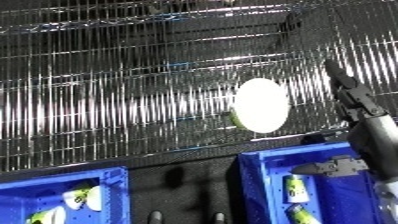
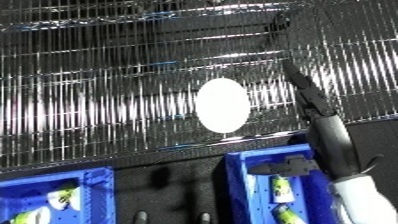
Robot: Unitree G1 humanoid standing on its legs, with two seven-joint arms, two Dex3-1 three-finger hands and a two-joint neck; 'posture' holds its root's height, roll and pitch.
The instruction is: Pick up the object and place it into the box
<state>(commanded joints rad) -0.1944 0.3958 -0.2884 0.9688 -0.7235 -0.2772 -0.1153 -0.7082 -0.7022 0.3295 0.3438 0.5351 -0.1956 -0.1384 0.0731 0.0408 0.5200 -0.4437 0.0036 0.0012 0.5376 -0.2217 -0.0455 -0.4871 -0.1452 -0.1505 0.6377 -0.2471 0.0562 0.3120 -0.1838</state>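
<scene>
The robot's right hand reaches up with fingers straight, holding nothing. The flat white oval object lies on the wire-mesh shelf, just left of the fingertips. A sideways nudge could push it away from the blue plastic bin below.

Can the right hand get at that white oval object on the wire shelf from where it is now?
Probably yes: the right hand is raised beside the white oval object, and nothing stands between them on the wire shelf.
</scene>
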